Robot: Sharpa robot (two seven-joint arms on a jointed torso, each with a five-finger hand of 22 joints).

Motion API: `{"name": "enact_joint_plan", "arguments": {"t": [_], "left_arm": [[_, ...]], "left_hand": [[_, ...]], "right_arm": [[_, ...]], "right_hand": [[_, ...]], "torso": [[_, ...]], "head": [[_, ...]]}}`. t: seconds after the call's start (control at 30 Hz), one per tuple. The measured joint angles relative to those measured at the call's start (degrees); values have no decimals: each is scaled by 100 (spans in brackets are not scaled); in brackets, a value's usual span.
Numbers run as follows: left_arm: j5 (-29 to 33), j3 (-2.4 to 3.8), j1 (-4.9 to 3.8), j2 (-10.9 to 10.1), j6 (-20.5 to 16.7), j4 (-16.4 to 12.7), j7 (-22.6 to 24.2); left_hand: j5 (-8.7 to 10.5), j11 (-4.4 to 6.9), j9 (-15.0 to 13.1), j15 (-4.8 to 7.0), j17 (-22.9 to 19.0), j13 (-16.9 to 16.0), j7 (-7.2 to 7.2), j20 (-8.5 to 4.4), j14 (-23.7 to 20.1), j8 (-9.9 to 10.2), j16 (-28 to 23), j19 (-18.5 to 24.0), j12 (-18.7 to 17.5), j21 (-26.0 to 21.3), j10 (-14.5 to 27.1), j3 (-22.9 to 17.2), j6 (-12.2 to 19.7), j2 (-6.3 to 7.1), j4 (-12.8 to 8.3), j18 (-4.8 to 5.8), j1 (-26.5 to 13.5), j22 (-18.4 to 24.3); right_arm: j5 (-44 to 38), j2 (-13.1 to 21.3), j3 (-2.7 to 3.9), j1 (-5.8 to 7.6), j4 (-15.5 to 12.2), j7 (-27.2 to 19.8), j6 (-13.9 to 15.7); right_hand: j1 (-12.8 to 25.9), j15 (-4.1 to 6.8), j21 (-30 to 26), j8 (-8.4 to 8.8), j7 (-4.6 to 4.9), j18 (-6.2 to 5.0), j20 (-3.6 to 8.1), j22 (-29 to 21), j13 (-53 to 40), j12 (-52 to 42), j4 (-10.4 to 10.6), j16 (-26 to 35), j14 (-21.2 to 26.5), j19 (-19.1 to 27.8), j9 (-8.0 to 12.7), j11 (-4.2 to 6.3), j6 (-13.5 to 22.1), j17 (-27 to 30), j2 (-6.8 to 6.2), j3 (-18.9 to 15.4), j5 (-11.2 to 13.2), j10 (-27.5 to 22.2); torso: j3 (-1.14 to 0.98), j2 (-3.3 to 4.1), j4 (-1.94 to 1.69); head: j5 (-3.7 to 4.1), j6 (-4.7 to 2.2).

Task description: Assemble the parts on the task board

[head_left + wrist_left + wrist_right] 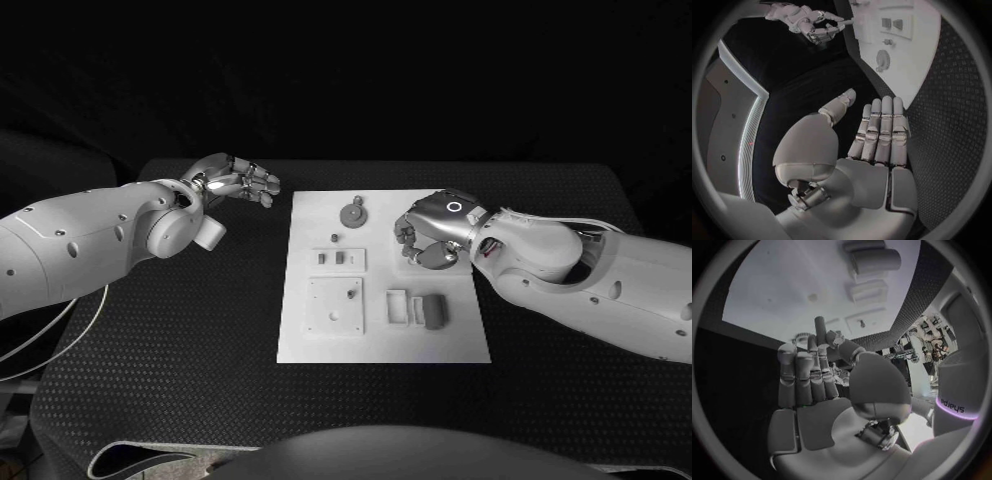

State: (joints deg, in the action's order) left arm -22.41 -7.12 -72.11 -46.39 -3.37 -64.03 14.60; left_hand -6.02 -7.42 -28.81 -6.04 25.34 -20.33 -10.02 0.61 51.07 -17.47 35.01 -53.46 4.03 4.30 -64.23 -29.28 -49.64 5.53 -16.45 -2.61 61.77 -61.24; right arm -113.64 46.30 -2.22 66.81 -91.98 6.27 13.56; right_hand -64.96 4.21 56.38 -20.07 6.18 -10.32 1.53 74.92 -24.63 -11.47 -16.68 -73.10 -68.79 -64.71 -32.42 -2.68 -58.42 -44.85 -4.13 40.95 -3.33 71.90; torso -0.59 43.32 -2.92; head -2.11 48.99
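The white task board [382,335] lies in the middle of the black table. On it are a round disc part [353,214], a small plate with two slots [339,260], a square plate [335,305] and upright blocks [415,308]. My right hand [433,232] hovers over the board's far right part with its fingers curled in. In the right wrist view it pinches a short dark peg [819,330] between thumb and fingers, above the board [773,285]. My left hand [238,181] is off the board's far left corner; its fingers [879,130] are straight and hold nothing.
Black textured matting [173,330] surrounds the board out to the table's edges. A cable [72,325] loops by my left arm at the table's left edge. In the left wrist view the board [911,60] and my right hand [807,22] lie beyond the left fingertips.
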Motion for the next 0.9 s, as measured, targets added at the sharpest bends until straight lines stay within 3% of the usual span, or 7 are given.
{"name": "enact_joint_plan", "arguments": {"t": [0.13, 0.3, 0.63, 0.8, 0.9], "left_arm": [[0, 0, 0, 2, 0, 1, 0], [1, 0, 0, 12, 1, 7, 0], [5, 0, 0, 38, 0, 25, 0], [7, 0, -1, 56, 0, 14, 0], [10, 0, -1, 53, -1, 16, 0]], "left_hand": [[0, 0, 0, 0, 0, 0, 0, 0, 0, 0, 0, 0, 0, 0, 0, 0, 0, 0, 0, 0, 0, 0], [0, 0, 5, 0, 0, 5, 0, 0, 0, 0, 0, 0, 0, 0, 0, 0, 0, 0, 0, 0, 0, -1], [0, 0, 4, 0, 5, 10, 0, 0, 0, 0, 0, 0, 0, 0, 0, 0, 0, 1, 0, 0, 1, 2], [0, 0, 4, 0, 10, 11, 0, 0, 0, 0, 0, 0, 0, 0, 0, 0, 0, 1, 0, 0, 1, 4], [0, 0, 4, 0, 11, 10, 0, 0, 0, 0, 0, 0, 0, 0, 0, 0, 0, 1, 0, 0, 1, 4]], "right_arm": [[35, 17, 55, 35, -169, 0, 0], [100, -78, 55, 39, -384, -1, -7], [205, -600, 52, 38, -649, -41, -84], [262, -821, -11, 41, -589, -75, -132], [287, -958, -106, 46, -517, -93, -155]], "right_hand": [[0, 1, 0, 0, -19, 9, -1, 0, 0, 0, 0, 0, -2, -1, -4, 0, -19, 0, 0, -1, -22, 1], [0, 5, 0, 0, -19, 9, -2, 0, 0, 0, -2, 0, -8, -1, -9, -1, -19, 0, 0, 0, -22, 2], [-1, -3, 0, 2, -20, 12, 30, 0, 0, 0, -3, 21, -24, -7, -8, -7, -18, 0, 0, -1, -22, 9], [-1, 0, -1, 7, -20, 15, 31, 0, 0, 0, 14, 21, -41, -8, -8, -7, -17, 5, -1, 16, -21, 10], [-1, -1, -1, 7, -21, 15, 31, 0, 0, 0, 15, 21, -42, -8, -8, -7, -17, 5, -1, 17, -21, 10]], "torso": [[0, -1, 1], [1, -3, 2], [5, -3, -5], [16, -3, -13], [18, -2, -16]], "head": [[-10, -4], [-44, -12], [-213, -8], [-260, 12], [-294, 26]]}}
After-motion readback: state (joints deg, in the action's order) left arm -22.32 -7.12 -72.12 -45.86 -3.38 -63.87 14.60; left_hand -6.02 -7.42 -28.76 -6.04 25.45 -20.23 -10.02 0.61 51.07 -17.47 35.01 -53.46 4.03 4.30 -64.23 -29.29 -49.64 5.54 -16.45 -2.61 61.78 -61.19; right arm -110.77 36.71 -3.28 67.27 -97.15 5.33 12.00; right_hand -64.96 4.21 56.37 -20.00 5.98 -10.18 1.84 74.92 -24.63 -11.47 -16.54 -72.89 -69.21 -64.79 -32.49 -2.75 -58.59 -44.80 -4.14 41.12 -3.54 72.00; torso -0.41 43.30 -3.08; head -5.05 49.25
